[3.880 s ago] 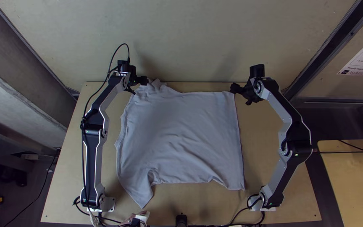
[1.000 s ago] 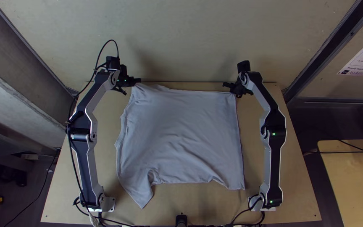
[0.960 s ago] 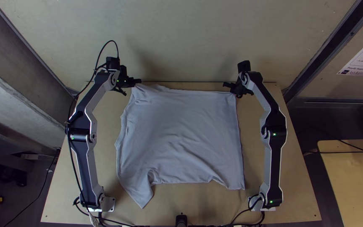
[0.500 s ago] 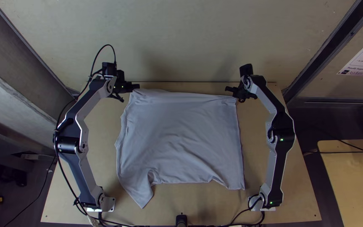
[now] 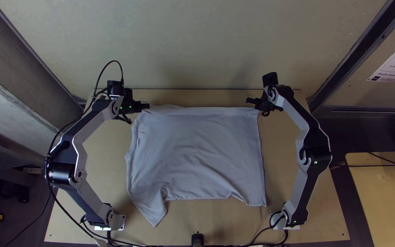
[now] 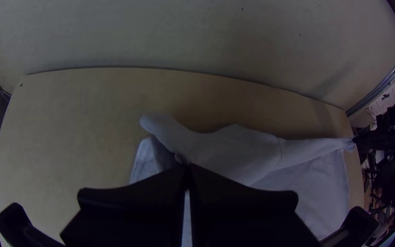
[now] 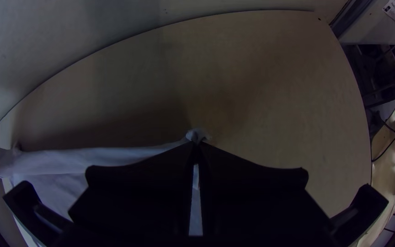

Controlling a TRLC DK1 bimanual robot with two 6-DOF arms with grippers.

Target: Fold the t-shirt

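Light wooden surface (image 5: 238,224), t-shirt (image 5: 197,151) mostly spread.
Left fingers (image 6: 129,201) and right fingers (image 7: 152,196) pinch its far corners; folding seems barely begun, main folds left to make.

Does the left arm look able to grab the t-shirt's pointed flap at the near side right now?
Probably not straight away: its gripper is shut on the shirt's far left corner and would likely have to let go first. Nothing lies over the flap, so the way looks free otherwise.
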